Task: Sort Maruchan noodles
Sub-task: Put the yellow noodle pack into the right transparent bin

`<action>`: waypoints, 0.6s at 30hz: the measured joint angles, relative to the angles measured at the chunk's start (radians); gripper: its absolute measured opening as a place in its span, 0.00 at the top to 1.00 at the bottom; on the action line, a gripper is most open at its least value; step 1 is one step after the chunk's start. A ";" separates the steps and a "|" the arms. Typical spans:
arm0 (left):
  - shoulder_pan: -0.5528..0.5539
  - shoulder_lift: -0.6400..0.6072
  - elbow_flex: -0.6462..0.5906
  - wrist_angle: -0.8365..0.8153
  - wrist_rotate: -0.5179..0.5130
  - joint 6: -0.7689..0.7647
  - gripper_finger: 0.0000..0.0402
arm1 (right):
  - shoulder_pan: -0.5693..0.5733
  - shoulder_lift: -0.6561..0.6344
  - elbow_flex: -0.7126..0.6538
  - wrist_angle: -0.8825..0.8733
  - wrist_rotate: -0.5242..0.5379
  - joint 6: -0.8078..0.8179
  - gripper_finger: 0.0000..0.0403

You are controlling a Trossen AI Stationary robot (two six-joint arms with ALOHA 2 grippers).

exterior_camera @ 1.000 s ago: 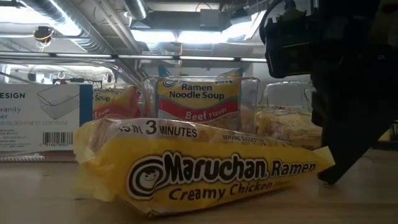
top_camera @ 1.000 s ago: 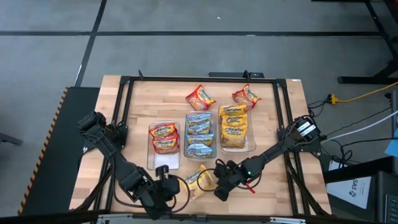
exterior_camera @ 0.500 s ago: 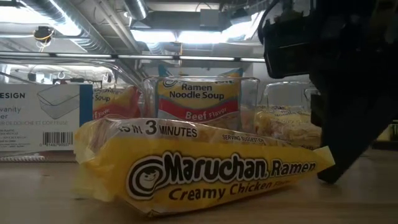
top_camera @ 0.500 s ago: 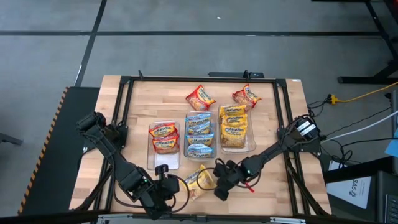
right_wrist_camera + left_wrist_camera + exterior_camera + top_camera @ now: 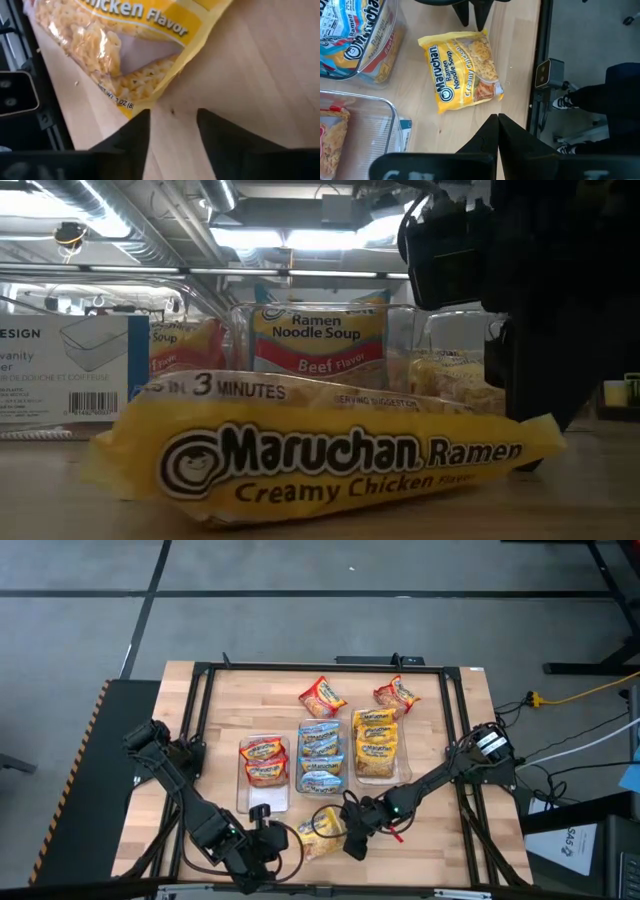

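A yellow Maruchan noodles packet (image 5: 322,832) lies flat on the wood near the table's front edge, label up (image 5: 462,70). My right gripper (image 5: 346,825) stands open at its right-hand corner, low over the table. My left gripper (image 5: 277,840) is shut, just left of the packet and apart from it (image 5: 498,120). Behind stand three clear bins: red packets in the left one (image 5: 264,762), blue in the middle one (image 5: 320,755), yellow in the right one (image 5: 379,745). Two loose red-orange packets (image 5: 322,695) (image 5: 397,693) lie at the far side. My right gripper comes at the packet's corner (image 5: 146,106) low and steeply downward from the table's right. The corner lies just ahead of one fingertip (image 5: 137,125), and the other finger stands free of it. Whether that fingertip touches the wrapper I cannot tell. The packet rests flat on the table.
A black frame rail (image 5: 455,730) runs round the tabletop. A white card (image 5: 262,812) lies in front of the left bin. Bare wood (image 5: 430,850) shows at the front right. A person's legs and shoes (image 5: 570,102) show beyond the table edge.
My right gripper has opened against the packet's corner. The yellow packet has slid slightly leftward and turned a bit, and now lies lower and longer across the low view. My left gripper has kept still.
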 joint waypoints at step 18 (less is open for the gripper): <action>0.000 0.000 0.000 0.000 -0.011 0.000 1.00 | 0.000 0.001 -0.006 0.273 -0.138 -0.007 0.43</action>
